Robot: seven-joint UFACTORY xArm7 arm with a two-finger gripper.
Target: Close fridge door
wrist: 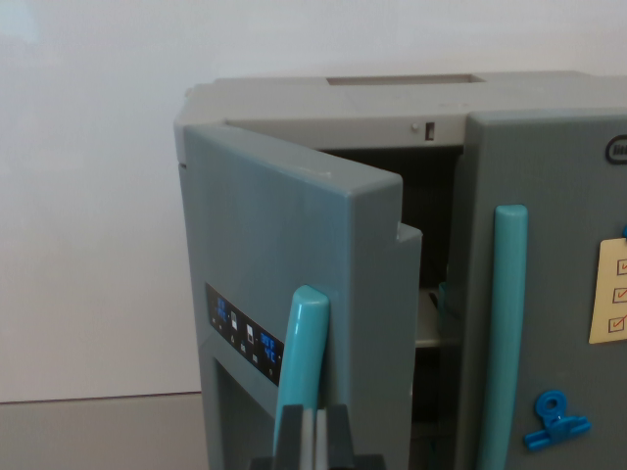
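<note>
One ajar fridge door [294, 255], handle [302, 362] just above tool [315, 441].

Soft, even light is cast across the toy fridge [392, 245], its top washed pale and the wall behind it nearly overexposed. Deep shadow is held inside the fridge; edges are rendered slightly soft throughout.

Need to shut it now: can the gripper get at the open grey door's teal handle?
Probably yes. The gripper sits right at the teal handle of the open grey plastic fridge door, nothing between them; whether it grips is unclear.
</note>
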